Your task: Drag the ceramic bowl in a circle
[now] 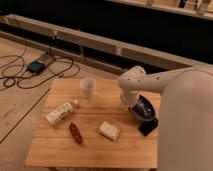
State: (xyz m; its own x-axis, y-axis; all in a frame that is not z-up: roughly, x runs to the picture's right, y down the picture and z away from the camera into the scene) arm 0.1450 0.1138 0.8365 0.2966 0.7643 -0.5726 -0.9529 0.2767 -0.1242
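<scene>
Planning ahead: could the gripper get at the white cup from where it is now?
Probably yes. The gripper is shut on the rim of the ceramic bowl at the right of the table; only bare wood lies between it and the upright white cup. It must release first.

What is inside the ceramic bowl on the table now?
The gripper reaches into the ceramic bowl at the side toward the white cup. The visible dark interior holds nothing else. The arm covers that side, so what lies there is hidden.
</scene>
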